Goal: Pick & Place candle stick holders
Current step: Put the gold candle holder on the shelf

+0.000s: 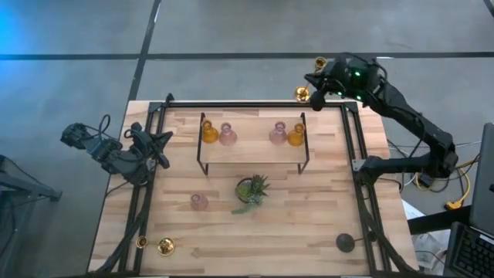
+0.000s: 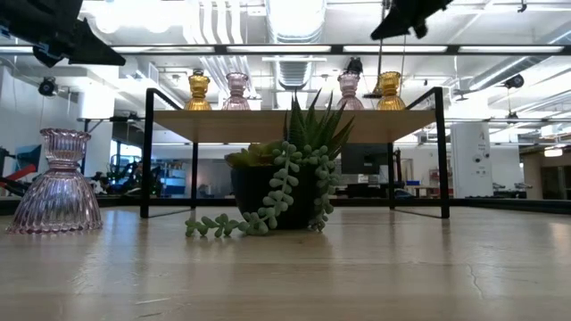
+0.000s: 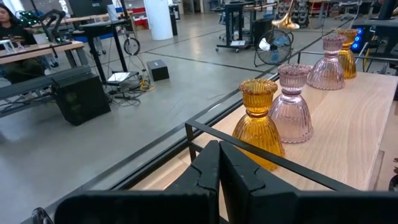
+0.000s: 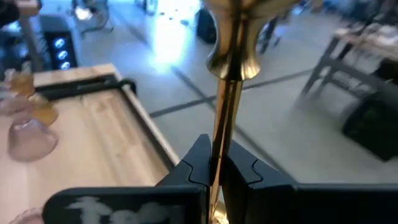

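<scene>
My right gripper (image 1: 314, 80) is shut on a shiny gold candle stick holder (image 4: 227, 93), high over the table's far right corner. My left gripper (image 3: 219, 169) is shut and empty at the table's left edge (image 1: 158, 144), level with the shelf. Two amber glass holders (image 1: 209, 133) (image 1: 296, 137) and two pink ones (image 1: 228, 136) (image 1: 279, 134) stand on the shelf (image 1: 255, 153). A third pink holder (image 1: 199, 201) stands on the table. A second gold holder (image 1: 164, 246) is at the near left and a black one (image 1: 345, 242) at the near right. My right gripper pinches the gold holder's slim stem (image 4: 219, 146) between its two fingers, below a rounded knob (image 4: 233, 62). The fingers lie across the stem. The holder is lifted clear of the table, its two gold ends (image 1: 319, 62) (image 1: 302, 94) showing on either side of the gripper.
A small green plant in a dark pot (image 1: 252, 189) stands in front of the black-framed wooden shelf. A black rail frame (image 1: 351, 139) runs along the table's sides. Bare wood lies between the plant and the near edge.
</scene>
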Available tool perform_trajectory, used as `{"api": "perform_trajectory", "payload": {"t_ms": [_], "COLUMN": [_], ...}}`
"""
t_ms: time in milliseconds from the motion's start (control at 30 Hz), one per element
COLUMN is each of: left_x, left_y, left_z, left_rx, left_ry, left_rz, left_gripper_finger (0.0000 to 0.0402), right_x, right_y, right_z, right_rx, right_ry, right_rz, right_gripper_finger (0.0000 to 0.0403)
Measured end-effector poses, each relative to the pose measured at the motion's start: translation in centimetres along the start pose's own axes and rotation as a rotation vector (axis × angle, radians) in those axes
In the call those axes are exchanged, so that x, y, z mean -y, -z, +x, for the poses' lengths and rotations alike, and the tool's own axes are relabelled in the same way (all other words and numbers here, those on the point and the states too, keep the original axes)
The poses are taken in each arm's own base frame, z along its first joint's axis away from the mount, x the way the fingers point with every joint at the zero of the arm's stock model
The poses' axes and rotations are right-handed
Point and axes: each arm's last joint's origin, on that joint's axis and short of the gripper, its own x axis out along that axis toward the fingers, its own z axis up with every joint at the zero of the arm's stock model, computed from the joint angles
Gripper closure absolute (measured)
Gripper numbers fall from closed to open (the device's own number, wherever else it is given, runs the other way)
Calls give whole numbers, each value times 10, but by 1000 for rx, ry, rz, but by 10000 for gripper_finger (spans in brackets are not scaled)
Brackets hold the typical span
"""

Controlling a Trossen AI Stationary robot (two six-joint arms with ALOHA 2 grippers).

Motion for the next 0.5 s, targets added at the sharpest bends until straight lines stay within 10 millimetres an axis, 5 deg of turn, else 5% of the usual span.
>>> {"api": "perform_trajectory", "payload": {"t_ms": [233, 500], "left_x": [0, 0], "left_y": [0, 0], "left_z": [0, 0], "left_rx": [0, 0], "left_ry": [0, 0], "left_rz": [0, 0], "left_gripper_finger": [392, 392], "right_x": [-17, -30], "right_y": [-1, 0], "right_z": [29, 31], "right_rx": [-85, -109], "right_ry": [-114, -162], "right_rz": [-14, -13], "right_gripper_finger": [394, 394]}}
